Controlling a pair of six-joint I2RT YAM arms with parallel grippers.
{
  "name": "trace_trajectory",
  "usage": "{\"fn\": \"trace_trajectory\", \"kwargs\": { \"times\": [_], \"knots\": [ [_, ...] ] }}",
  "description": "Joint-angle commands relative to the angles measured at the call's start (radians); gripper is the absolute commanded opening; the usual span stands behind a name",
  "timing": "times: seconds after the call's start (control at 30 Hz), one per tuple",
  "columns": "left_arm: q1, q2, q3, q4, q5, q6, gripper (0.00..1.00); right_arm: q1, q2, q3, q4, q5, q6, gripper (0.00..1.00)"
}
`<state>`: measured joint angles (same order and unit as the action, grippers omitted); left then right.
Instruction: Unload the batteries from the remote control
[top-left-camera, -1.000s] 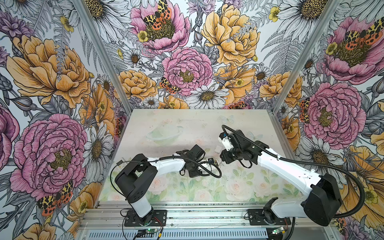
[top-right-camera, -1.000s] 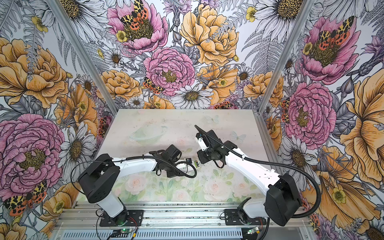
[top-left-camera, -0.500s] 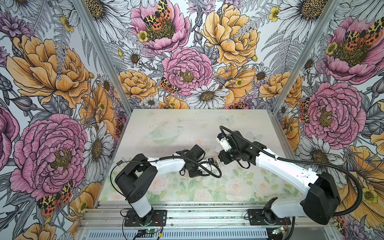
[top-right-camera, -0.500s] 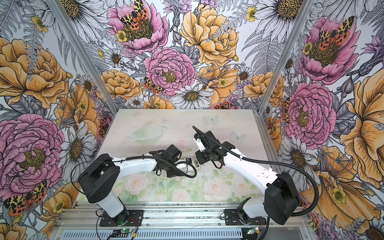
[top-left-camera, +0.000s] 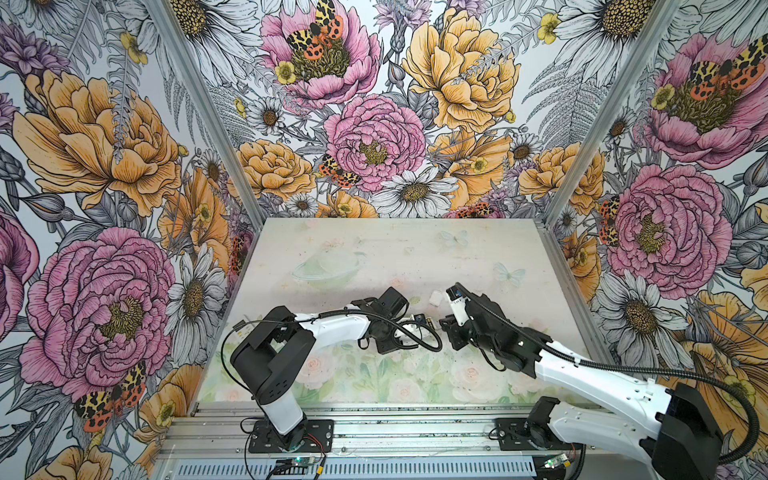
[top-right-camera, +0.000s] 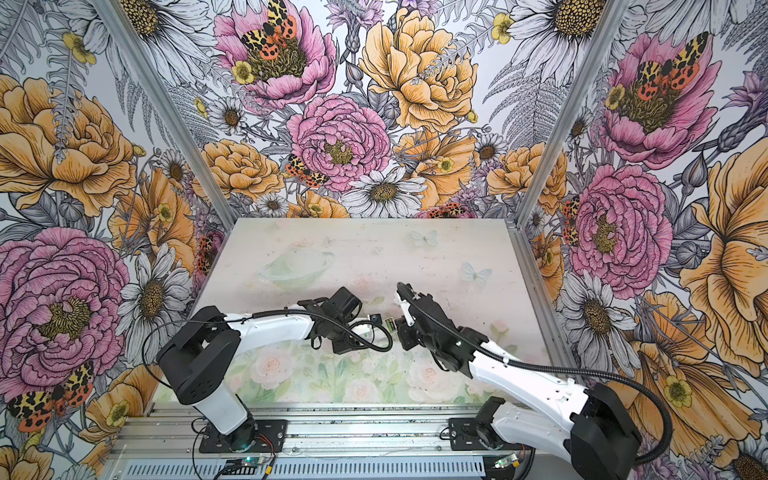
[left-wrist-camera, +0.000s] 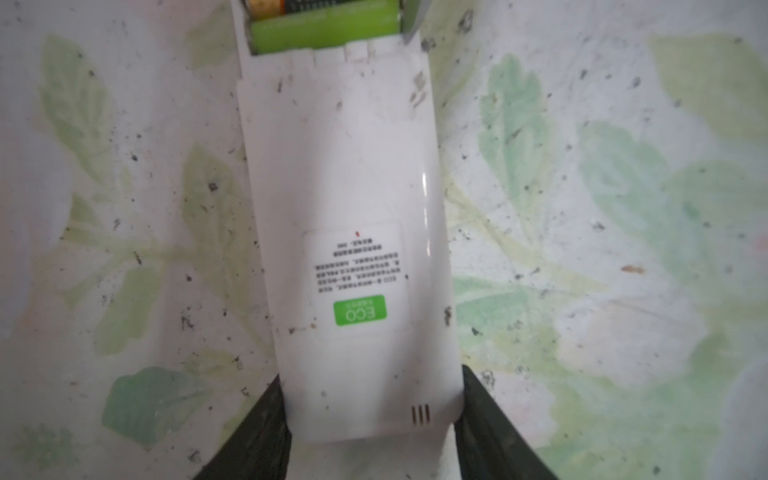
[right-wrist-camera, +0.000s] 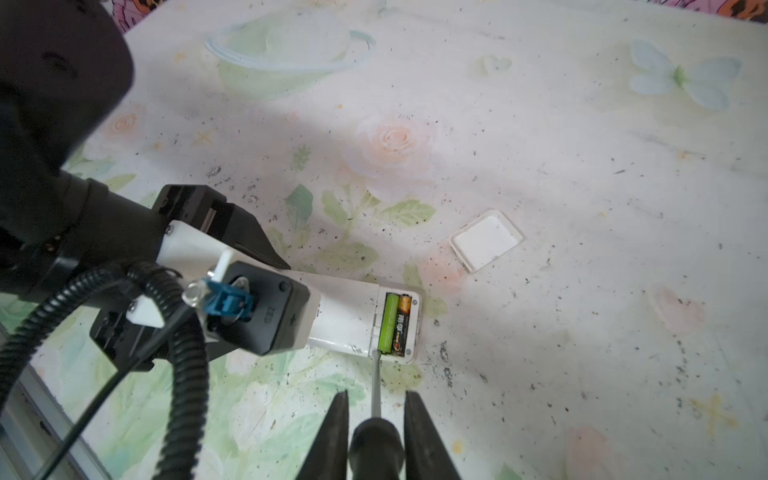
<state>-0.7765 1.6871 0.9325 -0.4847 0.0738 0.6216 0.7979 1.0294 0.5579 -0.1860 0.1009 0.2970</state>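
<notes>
My left gripper (left-wrist-camera: 370, 399) is shut on the narrow end of the white remote control (left-wrist-camera: 345, 187), which lies back-up on the table with its fingers (left-wrist-camera: 257, 432) on both sides. Its battery bay is uncovered, and a lime green battery (right-wrist-camera: 388, 322) and a black gold-ended battery (right-wrist-camera: 402, 324) lie in it side by side. My right gripper (right-wrist-camera: 376, 399) is shut on the black handle of a screwdriver (right-wrist-camera: 376, 453). The metal tip touches the near end of the green battery. In both top views the two grippers (top-left-camera: 399, 328) (top-left-camera: 446, 328) meet at mid-table.
The white battery cover (right-wrist-camera: 486, 241) lies loose on the table beyond the remote, also seen in a top view (top-left-camera: 436, 298). A pale green bowl shape (right-wrist-camera: 286, 54) shows farther back on the flowered cloth. Metal-framed walls close in the table on three sides.
My right gripper with the screwdriver has edged slightly toward the near edge of the table. The left arm has held still.
</notes>
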Motion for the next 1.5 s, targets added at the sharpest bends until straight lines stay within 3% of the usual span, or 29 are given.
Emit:
{"fn": "trace_trajectory", "kwargs": {
  "times": [0.0, 0.37, 0.53, 0.63, 0.77, 0.87, 1.1, 1.47],
  "knots": [
    [0.000, 0.024, 0.011, -0.033, 0.055, 0.023, 0.00, 0.066, -0.024, -0.177, 0.328, 0.131, -0.016, 0.00],
    [0.020, 0.025, 0.022, -0.044, 0.077, 0.018, 0.00, 0.134, -0.030, -0.233, 0.491, 0.224, -0.073, 0.00],
    [0.023, 0.032, 0.023, -0.044, 0.076, 0.010, 0.00, 0.136, -0.067, -0.220, 0.421, 0.245, -0.083, 0.00],
    [0.025, 0.036, 0.027, -0.042, 0.062, -0.001, 0.00, 0.130, -0.121, -0.186, 0.293, 0.253, -0.088, 0.00],
    [0.015, 0.051, 0.025, -0.024, 0.020, -0.011, 0.00, 0.068, -0.173, -0.090, 0.055, 0.201, -0.048, 0.00],
    [0.004, 0.053, 0.017, -0.008, -0.007, -0.014, 0.00, -0.024, -0.178, -0.010, -0.067, 0.077, -0.002, 0.00],
    [-0.027, 0.042, -0.008, 0.021, -0.050, -0.006, 0.00, -0.078, 0.012, 0.207, -0.253, -0.136, 0.009, 0.00],
    [-0.037, 0.040, -0.017, 0.030, -0.061, -0.002, 0.00, -0.097, 0.116, 0.328, -0.364, -0.135, -0.022, 0.00]
  ]
}}
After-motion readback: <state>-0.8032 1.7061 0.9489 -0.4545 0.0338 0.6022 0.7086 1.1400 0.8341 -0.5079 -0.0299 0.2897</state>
